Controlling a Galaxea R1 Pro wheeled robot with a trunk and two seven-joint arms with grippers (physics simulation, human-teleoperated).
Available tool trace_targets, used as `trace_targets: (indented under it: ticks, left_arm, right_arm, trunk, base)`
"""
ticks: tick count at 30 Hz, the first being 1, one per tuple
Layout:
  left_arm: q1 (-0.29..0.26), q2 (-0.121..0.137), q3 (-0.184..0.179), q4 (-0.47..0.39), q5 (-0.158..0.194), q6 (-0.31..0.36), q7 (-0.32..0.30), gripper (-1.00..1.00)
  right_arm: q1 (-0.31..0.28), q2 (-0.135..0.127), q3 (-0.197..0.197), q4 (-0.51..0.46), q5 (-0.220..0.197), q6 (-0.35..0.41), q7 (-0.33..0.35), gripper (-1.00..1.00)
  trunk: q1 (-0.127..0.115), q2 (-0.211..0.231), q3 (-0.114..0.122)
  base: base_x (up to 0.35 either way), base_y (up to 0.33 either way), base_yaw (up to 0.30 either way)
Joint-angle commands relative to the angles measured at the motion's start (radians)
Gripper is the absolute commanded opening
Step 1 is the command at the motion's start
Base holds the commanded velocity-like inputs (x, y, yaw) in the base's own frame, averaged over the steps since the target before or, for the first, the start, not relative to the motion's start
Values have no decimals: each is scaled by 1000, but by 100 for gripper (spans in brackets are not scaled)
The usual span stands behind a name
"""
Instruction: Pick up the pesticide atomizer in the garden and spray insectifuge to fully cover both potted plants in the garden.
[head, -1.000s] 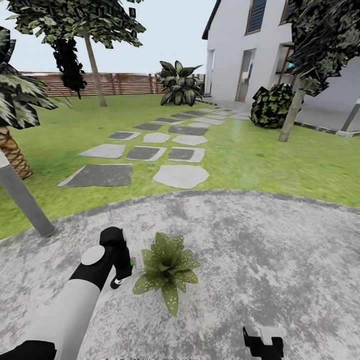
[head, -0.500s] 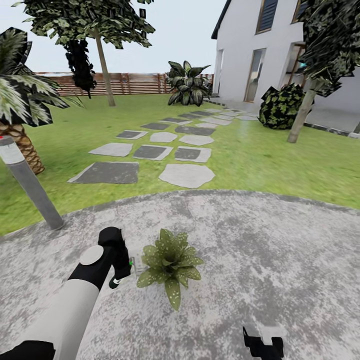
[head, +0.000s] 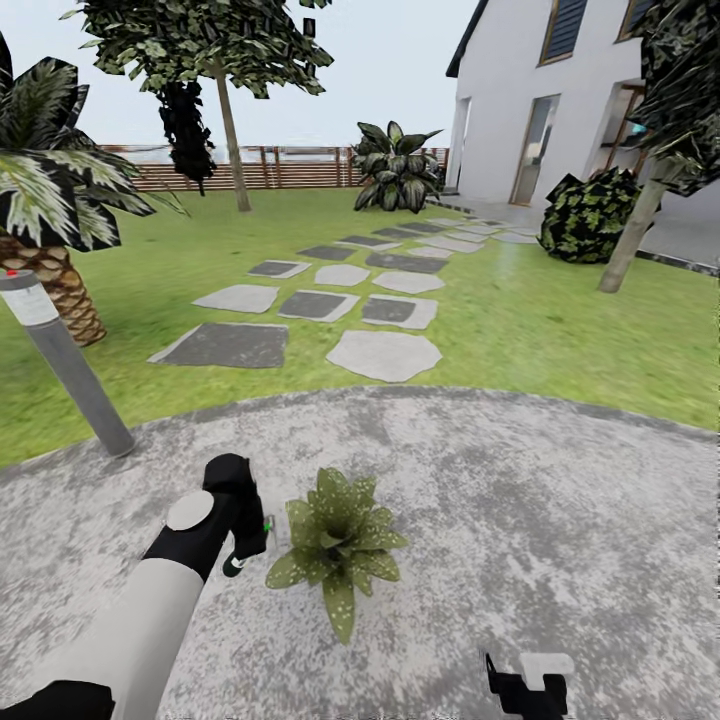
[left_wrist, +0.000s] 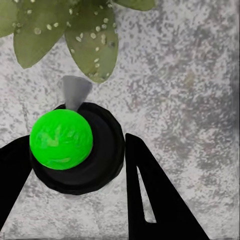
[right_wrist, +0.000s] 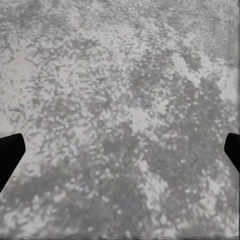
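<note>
One potted plant (head: 335, 545), a low rosette of speckled green leaves, sits on the grey patio (head: 540, 500). My left gripper (head: 245, 545) hangs just left of it, shut on the pesticide atomizer (head: 264, 524). In the left wrist view the atomizer (left_wrist: 61, 139) shows from above as a bright green cap on a dark round body, held between the black fingers (left_wrist: 150, 195). A grey cone-shaped puff (left_wrist: 75, 91) points from it to the plant's leaves (left_wrist: 92, 45). My right gripper (head: 526, 688) is low at the near edge, open over bare paving (right_wrist: 120, 120).
A grey bollard lamp (head: 65, 365) leans at the patio's left rim, with a palm (head: 50, 230) behind it. Stepping stones (head: 385, 355) cross the lawn toward the white house (head: 560, 90). A wooden fence (head: 290, 168) closes the far side.
The head view has swung left, so lamp, stones and house sit further right in the picture. The left arm, the atomizer and the plant keep their places relative to each other.
</note>
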Motion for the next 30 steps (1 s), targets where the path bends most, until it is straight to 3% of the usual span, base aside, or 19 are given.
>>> trace_targets:
  ticks: [1, 2, 5, 11, 30]
  left_arm:
    - [-3, 0, -34, 0, -9, 11, -8, -100]
    - [-14, -1, -81, 0, -30, 11, -26, -100]
    - [-53, -33, -106, -1, -56, 11, -113, -100]
    - [-69, -43, -107, -1, -72, 20, -131, -100]
    - [-61, -47, -104, -1, -64, 48, -130, -100]
  right_arm:
    - [0, 0, 9, 0, -6, -2, -5, 100]
    - [0, 0, 9, 0, -6, -2, -5, 100]
    - [0, 0, 9, 0, -6, -2, -5, 100]
    - [0, 0, 9, 0, -6, -2, -5, 100]
    - [0, 0, 9, 0, -5, -2, -5, 100]
  trunk:
    - [0, 0, -1]
    - [0, 0, -1]
    - [0, 0, -1]
    - [0, 0, -1]
    - [0, 0, 0]
  base:
    - [-75, -91, 0]
    - [-25, -30, 0]
    - [-6, -7, 0]
    - [0, -1, 0]
    - [69, -83, -4]
